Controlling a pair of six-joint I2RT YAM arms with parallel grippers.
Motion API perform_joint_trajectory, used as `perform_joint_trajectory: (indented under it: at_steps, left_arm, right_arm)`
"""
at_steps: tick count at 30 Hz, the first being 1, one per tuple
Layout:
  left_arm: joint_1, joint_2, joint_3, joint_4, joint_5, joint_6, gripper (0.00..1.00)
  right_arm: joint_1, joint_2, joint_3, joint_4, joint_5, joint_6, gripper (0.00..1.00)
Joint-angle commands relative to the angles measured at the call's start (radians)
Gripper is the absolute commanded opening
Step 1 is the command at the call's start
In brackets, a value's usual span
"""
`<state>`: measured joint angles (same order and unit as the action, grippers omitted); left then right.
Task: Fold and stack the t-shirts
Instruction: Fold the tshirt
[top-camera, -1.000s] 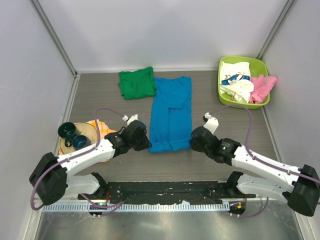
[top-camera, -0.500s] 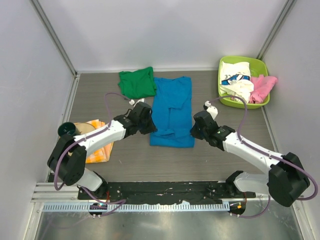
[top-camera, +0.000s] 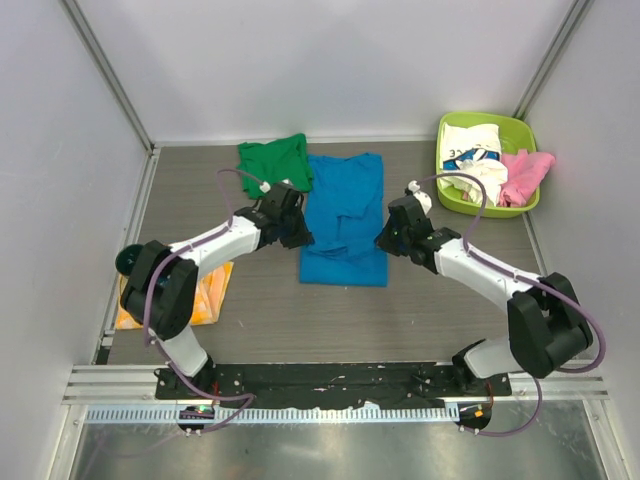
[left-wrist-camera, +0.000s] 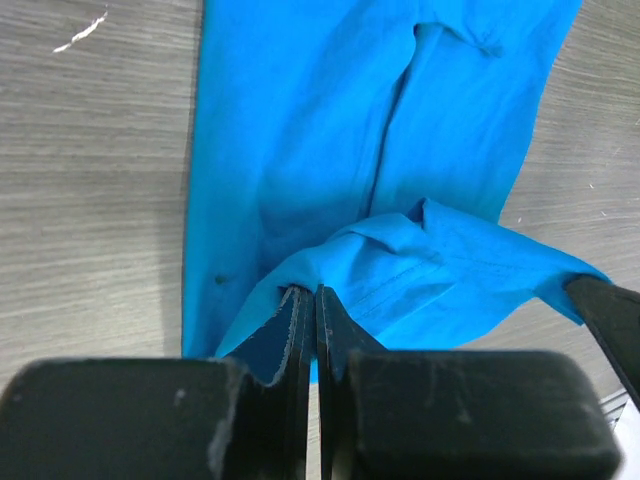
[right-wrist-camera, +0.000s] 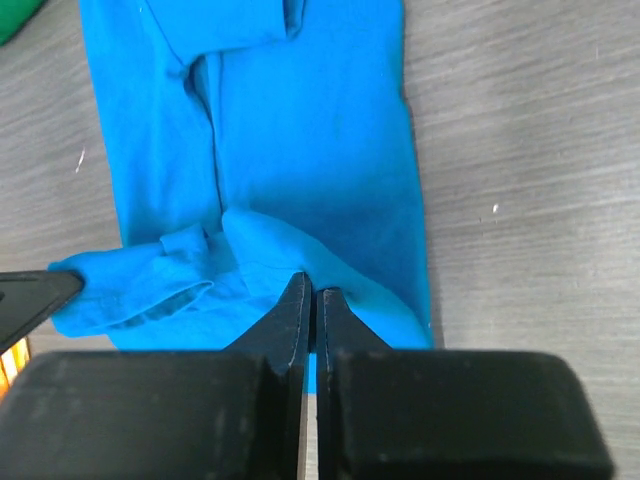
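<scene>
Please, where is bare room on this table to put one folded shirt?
Bare: left of the green t-shirt; the near strip in front of the blue t-shirt. Crowded: the middle, where left gripper and right gripper pinch it; the bin.

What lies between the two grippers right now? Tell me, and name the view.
The blue t-shirt: its raised near hem spans from the left gripper to the right gripper, each pinching a corner. The top view shows it best.

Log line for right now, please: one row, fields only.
step: folding blue t-shirt | left gripper: shut on its lifted near edge | right gripper: shut on same edge | green t-shirt: lying beside it
</scene>
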<state>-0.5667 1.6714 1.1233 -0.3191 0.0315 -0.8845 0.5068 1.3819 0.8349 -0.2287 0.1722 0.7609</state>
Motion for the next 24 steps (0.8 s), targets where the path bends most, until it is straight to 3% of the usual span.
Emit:
perform_joint_trajectory:
  at_steps: [1, 8, 10, 11, 12, 13, 14, 15, 16, 19, 22, 24]
  left_arm:
    - [0.022, 0.057, 0.075, 0.029, 0.047, 0.025, 0.06]
    - [0.094, 0.168, 0.168, 0.046, 0.085, 0.021, 0.09]
    - [0.123, 0.204, 0.214, 0.043, 0.096, 0.019, 0.18]
    - [0.157, 0.243, 0.275, 0.038, 0.132, 0.015, 0.29]
    - [0.172, 0.269, 0.309, 0.038, 0.145, 0.015, 0.38]
    - [0.204, 0.293, 0.350, 0.019, 0.154, 0.013, 0.60]
    - [0.221, 0.321, 0.440, 0.006, 0.166, 0.013, 0.70]
    - [0.235, 0.377, 0.488, -0.006, 0.200, 0.013, 0.79]
    - [0.258, 0.404, 0.535, -0.049, 0.215, 0.013, 0.95]
    - [0.280, 0.456, 0.650, -0.100, 0.261, 0.027, 1.00]
    - [0.277, 0.371, 0.560, -0.057, 0.251, 0.029, 1.00]
    - [0.269, 0.299, 0.411, 0.027, 0.254, 0.019, 1.00]
  right_arm:
    - [-0.045, 0.055, 0.076, 0.069, -0.039, -0.018, 0.01]
    - [-0.125, 0.238, 0.202, 0.094, -0.094, -0.017, 0.01]
    - [-0.154, 0.331, 0.291, 0.095, -0.126, -0.018, 0.13]
    - [-0.165, 0.371, 0.329, 0.092, -0.140, -0.021, 0.17]
    - [-0.183, 0.437, 0.408, 0.094, -0.157, -0.021, 0.31]
    - [-0.194, 0.478, 0.455, 0.085, -0.199, -0.020, 0.39]
    - [-0.200, 0.509, 0.498, 0.075, -0.198, -0.020, 0.48]
    - [-0.205, 0.535, 0.573, 0.062, -0.195, -0.020, 0.67]
    - [-0.212, 0.589, 0.607, 0.030, -0.189, -0.021, 0.74]
    - [-0.215, 0.599, 0.675, -0.026, -0.175, -0.049, 0.83]
    - [-0.215, 0.517, 0.568, 0.050, -0.131, -0.066, 0.84]
    - [-0.214, 0.409, 0.457, 0.090, -0.129, -0.067, 0.84]
